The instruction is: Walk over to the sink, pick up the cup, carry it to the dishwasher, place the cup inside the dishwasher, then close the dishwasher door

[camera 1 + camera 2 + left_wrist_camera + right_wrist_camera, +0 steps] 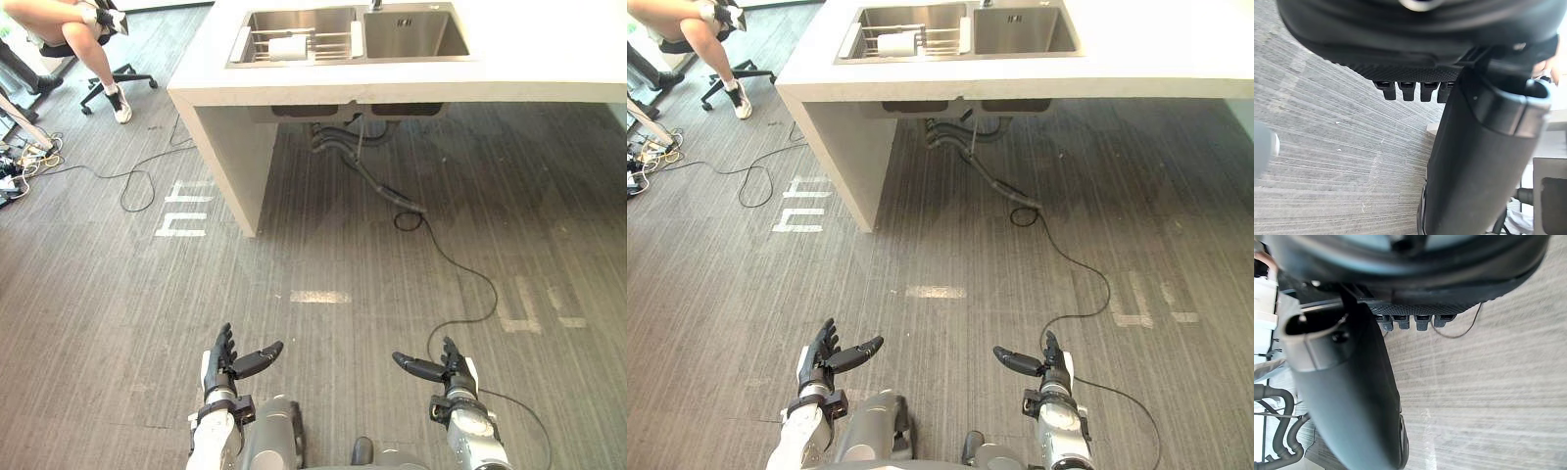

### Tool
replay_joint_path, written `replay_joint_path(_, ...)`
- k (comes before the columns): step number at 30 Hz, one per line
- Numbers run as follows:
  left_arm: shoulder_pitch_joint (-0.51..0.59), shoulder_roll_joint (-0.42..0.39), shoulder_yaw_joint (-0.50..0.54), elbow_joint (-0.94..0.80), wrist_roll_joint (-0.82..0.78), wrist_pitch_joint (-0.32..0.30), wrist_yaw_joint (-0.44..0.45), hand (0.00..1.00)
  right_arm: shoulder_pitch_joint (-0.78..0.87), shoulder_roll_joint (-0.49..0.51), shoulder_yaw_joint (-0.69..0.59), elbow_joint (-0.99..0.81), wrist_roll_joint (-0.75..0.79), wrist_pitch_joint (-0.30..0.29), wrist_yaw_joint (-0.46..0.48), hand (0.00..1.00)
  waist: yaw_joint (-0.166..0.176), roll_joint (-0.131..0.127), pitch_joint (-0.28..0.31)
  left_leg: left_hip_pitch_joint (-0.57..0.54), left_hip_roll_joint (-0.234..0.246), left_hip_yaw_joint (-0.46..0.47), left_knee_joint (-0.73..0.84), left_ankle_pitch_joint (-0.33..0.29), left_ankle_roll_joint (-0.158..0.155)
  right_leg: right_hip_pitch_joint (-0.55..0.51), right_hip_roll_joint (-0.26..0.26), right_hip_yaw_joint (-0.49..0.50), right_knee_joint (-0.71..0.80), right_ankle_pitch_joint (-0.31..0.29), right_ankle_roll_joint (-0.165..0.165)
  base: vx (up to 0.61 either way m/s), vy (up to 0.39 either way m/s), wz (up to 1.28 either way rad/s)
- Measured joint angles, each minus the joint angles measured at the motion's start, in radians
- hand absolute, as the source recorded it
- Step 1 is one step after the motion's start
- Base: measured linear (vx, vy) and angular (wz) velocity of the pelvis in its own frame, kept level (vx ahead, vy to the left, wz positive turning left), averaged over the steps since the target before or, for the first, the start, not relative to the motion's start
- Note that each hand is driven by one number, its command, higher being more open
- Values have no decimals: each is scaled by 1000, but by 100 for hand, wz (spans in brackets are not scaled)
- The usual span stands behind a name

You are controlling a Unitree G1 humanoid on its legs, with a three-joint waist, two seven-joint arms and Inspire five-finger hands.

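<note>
1. Judging from the standoff, this is the walk-up leg. The sink (411, 34) sits in the white counter (549, 49), well apart from both hands, with bare floor between.
2. The cup (289, 46) is white and lies on its side on the wire rack (328, 41) across the sink's left basin. The right basin looks bare.
3. The left hand (223, 360) is released: fingers straight, thumb angled inward, holding nothing, low over the floor. The right hand (453, 370) mirrors it and is also empty. Both wrist views agree, with straight fingertips and floor beyond them.
4. Handling estimate: the cup is small, so light, and it is rigid. The surface looks smooth, so expect it to be slippery. If it's ceramic it will chip on the steel. On its side on the wires, it will probably roll when nudged.
5. Grasp: wrap the barrel mid-length with the thumb opposite the fingers, coming in from above. I can't tell from here whether it has a handle or which end is the mouth.
6. Watch-outs: fingers could snag on the rack wires. A person (78, 24) sits on an office chair (118, 73) off the counter's left end, so keep the approach straight ahead.
</note>
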Motion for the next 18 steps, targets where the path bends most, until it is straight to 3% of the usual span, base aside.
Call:
replay_joint_path(1,0,-7,0,0,0,0,0,100,-7,1,-13,4,0,0,-1,100,4,1,0,1,-23,-14,-106,48,-2,8,-4,6,-5,-7,10,530,163,-24)
replay_joint_path(2,1,-15,0,0,0,0,0,100,-20,-3,-25,19,0,-1,-9,100,18,25,-3,17,-37,-44,-288,138,-5,32,4,26,-13,-32,32,459,180,-45)
replay_joint_path(3,5,-14,1,3,0,0,2,100,-28,-7,-26,40,0,-1,-11,100,29,37,-1,24,-24,-54,-331,224,4,58,17,49,-13,-60,55,562,242,-56)
replay_joint_path(4,6,-4,2,10,-1,2,3,100,-38,3,-21,64,0,1,-11,100,33,27,-6,31,-35,-53,-292,319,73,85,5,65,-8,-97,61,567,249,-38)
replay_joint_path(5,8,5,4,10,-1,2,4,100,-33,14,-8,62,-1,0,-11,100,32,-11,-10,13,-71,-35,-237,268,109,83,-38,75,25,-129,65,572,238,-18)
replay_joint_path(8,13,-4,-11,10,-3,5,1,100,-25,16,-9,67,-3,5,-6,100,33,-22,-11,35,-103,-2,-189,180,132,1,-96,141,252,-156,86,419,181,-18)
replay_joint_path(10,33,0,-20,5,-17,6,-2,100,1,27,-8,67,-6,7,8,100,25,-26,-11,152,-141,17,-202,107,155,-134,-152,204,680,-106,189,511,218,-26)
replay_joint_path(11,36,4,-19,3,-20,6,-2,100,7,30,-7,67,-8,7,11,100,21,-26,-11,183,-146,16,-204,91,156,-170,-159,211,778,-106,188,512,181,-7)
replay_joint_path(13,48,26,-16,-21,-37,5,4,100,20,36,22,66,-12,10,20,100,3,-26,-11,302,-148,4,-232,55,166,-293,-190,144,984,-137,134,578,146,3)
replay_joint_path(15,49,38,-11,-48,-39,0,10,100,18,40,36,59,-14,9,25,100,-16,-25,-11,370,-143,-28,-275,47,164,-383,-202,76,969,-172,77,427,52,35)
replay_joint_path(18,33,36,-5,-68,-39,-6,10,100,13,43,37,66,-22,9,26,100,-29,-23,-9,443,-116,-82,-304,31,136,-463,-177,26,765,-175,86,408,-68,47)
